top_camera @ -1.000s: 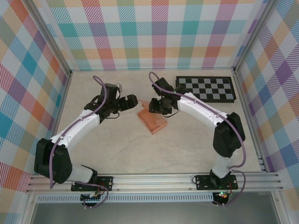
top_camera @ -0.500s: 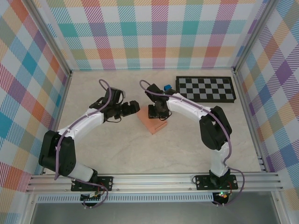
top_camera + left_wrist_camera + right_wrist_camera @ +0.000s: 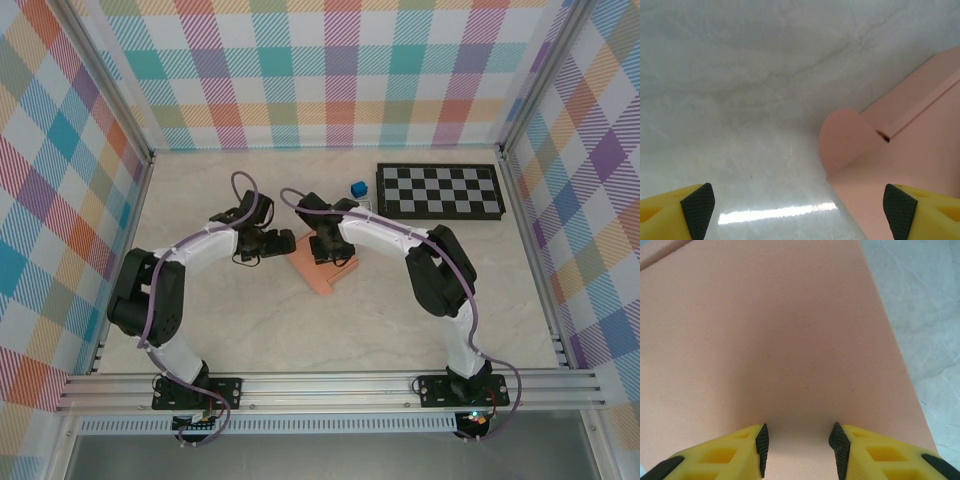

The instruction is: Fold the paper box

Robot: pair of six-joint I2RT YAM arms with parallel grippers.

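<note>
**Item:** paper box (image 3: 328,272), salmon-orange, partly folded.
**Location:** directly beneath the right gripper (image 3: 800,447), its flat panel spreading ahead of the fingertips. It lies ahead and rightward of the left gripper (image 3: 799,212), with the rounded flap (image 3: 847,137) nearest that gripper's right pad.
**Right gripper:** jaws narrowly parted, nothing between them. Contact with the panel cannot be told.
**Left gripper:** spread wide, empty, low over bare table (image 3: 750,100).
**Long axis:** judged diagonal, running away from the left gripper.
**Nearer arm:** right.
**Next fold:** likely depends on the left gripper closing rightward onto the flap.
</note>
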